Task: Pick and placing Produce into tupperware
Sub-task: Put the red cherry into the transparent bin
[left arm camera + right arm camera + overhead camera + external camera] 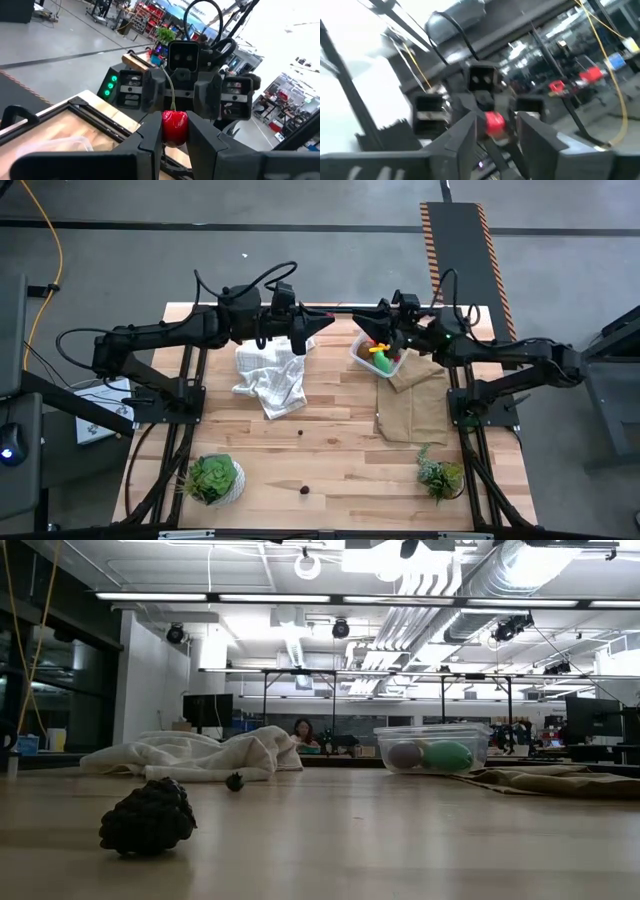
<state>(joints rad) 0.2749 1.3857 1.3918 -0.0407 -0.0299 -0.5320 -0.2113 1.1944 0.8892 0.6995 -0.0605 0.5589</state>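
High view: we see both arms raised over the far edge of the surface (330,450), tips facing each other; left gripper (322,323) just beside the white checked cloth (270,380), right gripper (368,322) just above the tupperware (377,357); the tupperware sits at the far corner of the brown cloth (412,405), touching it; inside we make out a yellow banana (381,350) and a green oval (386,364); a small dark berry (305,490) lies on the surface near the front edge, well apart from the tupperware, between two potted plants (213,478); another dark speck (301,431) lies just in front of the white checked cloth.

Low view: tupperware (432,747) on the brown cloth (540,778), holding the green oval (446,756) and a paler ball (404,754) beside it; dark berry (148,819) big in the foreground, smaller dark one (234,781) just beside the white checked cloth (195,756); no grippers in this shot; a person (301,730) sits far behind the cloth.

Left wrist view: left gripper (174,132) fingers clenched on a red cherry (174,127), stem up; right gripper (185,95) faces it, just behind the cherry.

Right wrist view: red cherry (494,123) sits just beyond the right gripper (495,131) fingers, which stand parted with gaps either side, not gripping; left gripper (482,102) right behind it.
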